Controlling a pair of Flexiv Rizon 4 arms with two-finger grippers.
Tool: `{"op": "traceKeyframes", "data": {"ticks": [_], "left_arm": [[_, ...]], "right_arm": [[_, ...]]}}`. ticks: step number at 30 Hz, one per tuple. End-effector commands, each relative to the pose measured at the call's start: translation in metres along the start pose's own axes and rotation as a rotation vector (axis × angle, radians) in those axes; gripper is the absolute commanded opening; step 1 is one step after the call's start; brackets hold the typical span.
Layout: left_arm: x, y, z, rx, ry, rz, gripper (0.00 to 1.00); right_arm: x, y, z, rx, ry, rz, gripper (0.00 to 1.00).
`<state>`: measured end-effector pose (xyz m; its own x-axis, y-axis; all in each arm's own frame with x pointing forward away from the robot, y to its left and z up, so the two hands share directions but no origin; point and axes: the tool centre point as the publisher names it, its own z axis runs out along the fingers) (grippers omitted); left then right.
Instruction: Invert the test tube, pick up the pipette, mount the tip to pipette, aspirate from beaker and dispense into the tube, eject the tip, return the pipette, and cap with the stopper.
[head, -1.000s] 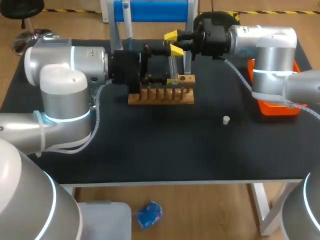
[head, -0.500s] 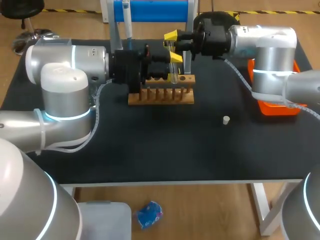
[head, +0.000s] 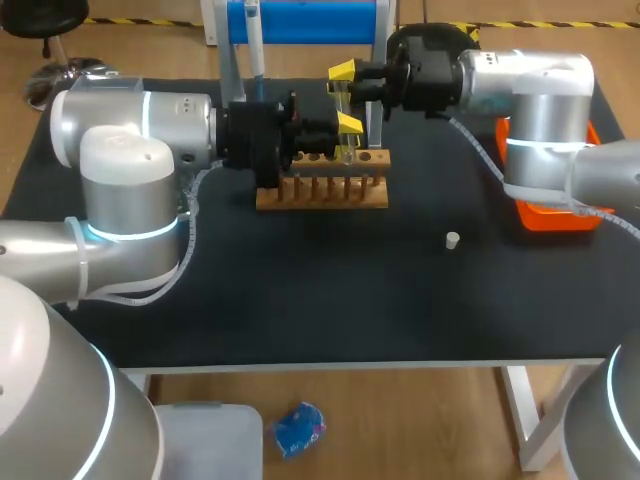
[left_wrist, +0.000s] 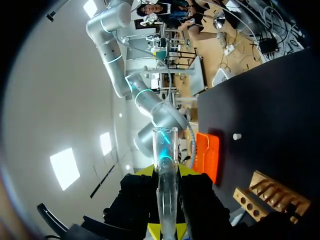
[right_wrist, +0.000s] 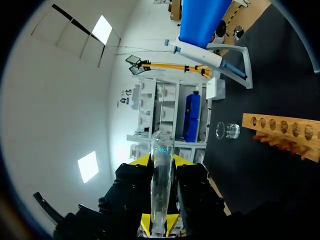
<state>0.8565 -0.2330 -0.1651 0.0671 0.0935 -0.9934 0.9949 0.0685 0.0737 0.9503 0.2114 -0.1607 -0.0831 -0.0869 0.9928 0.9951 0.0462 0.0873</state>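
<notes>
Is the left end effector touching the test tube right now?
Touching. The left wrist view shows the test tube clamped in the left end effector, which presses against the glass from both sides with no gap.

Head camera looks down from behind; wrist cameras, close, share the rack (head: 322, 195).

Silver arms (head: 125, 190); black grippers (left_wrist: 166, 200); yellow fingertips (head: 342, 72)
</notes>
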Motion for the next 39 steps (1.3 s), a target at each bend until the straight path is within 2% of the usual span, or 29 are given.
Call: {"op": "traceKeyframes", "data": {"ticks": [1, 14, 21, 27, 29, 32, 39], "left_arm": [[-0.001, 0.0, 0.0, 0.005, 0.004, 0.0, 0.0], [-0.001, 0.0, 0.0, 0.005, 0.004, 0.0, 0.0], [-0.001, 0.0, 0.0, 0.005, 0.004, 0.0, 0.0], [-0.001, 0.0, 0.0, 0.005, 0.004, 0.0, 0.0], [-0.001, 0.0, 0.0, 0.005, 0.004, 0.0, 0.0], [-0.001, 0.0, 0.0, 0.005, 0.004, 0.0, 0.0], [-0.001, 0.0, 0.0, 0.005, 0.004, 0.0, 0.0]], "right_arm": [[-0.001, 0.002, -0.001, 0.001, -0.001, -0.001, 1.0], [-0.001, 0.002, -0.001, 0.001, -0.001, -0.001, 1.0], [0.013, 0.005, -0.018, 0.01, 0.042, -0.181, 1.0], [0.02, -0.001, -0.049, 0.067, 0.021, -0.347, 1.0], [0.019, -0.004, -0.061, 0.116, -0.015, -0.446, 1.0], [0.012, -0.008, -0.082, 0.231, -0.174, -0.71, 1.0], [0.012, -0.008, -0.082, 0.231, -0.174, -0.71, 1.0]]}}
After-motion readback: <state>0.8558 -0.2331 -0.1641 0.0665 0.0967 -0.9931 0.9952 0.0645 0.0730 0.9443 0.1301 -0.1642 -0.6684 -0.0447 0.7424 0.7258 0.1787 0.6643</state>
